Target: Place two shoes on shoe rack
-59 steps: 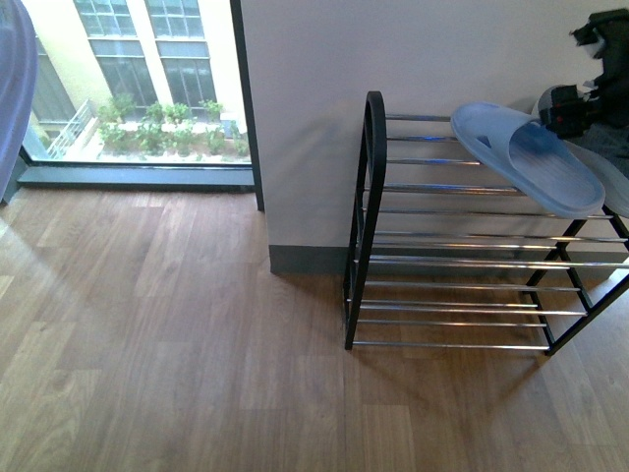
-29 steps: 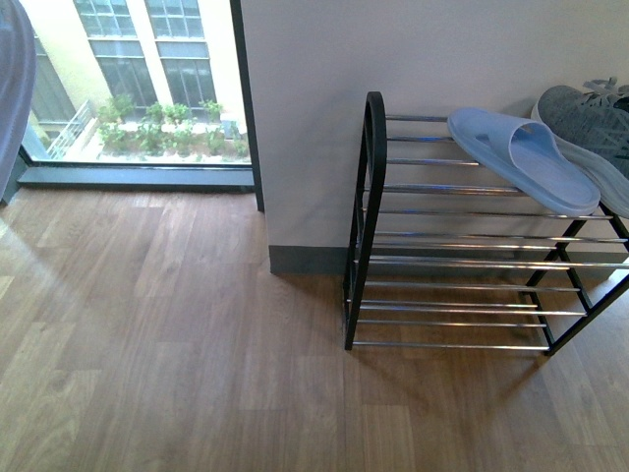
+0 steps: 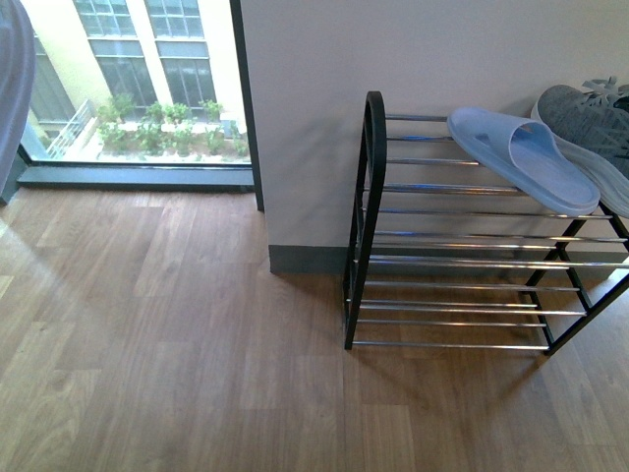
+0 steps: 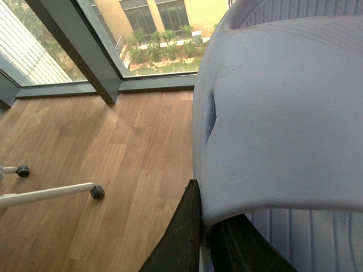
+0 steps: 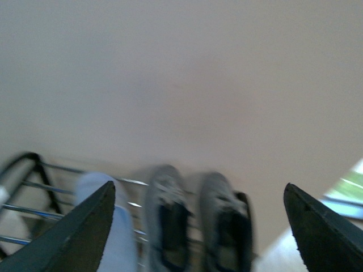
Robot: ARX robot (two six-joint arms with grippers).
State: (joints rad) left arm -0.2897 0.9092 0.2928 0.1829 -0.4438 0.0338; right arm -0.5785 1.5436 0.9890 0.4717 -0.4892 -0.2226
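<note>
Both grey sneakers (image 5: 195, 218) sit side by side on the shoe rack (image 3: 462, 236) at two o'clock, right gripper (image 5: 198, 226) spread wide and empty, left gripper (image 4: 212, 238) clamping a blue slipper (image 4: 283, 113), presumably racked next.

Grey sneakers (image 5: 195, 218) side by side atop rack (image 3: 462, 236).

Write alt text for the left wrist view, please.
The left hand is shut on the strap of a pale blue slipper, which fills the picture's right half. Past it are a wood floor, a white chair leg with a caster, and a glass wall facing shrubs and a yellow building.
</note>
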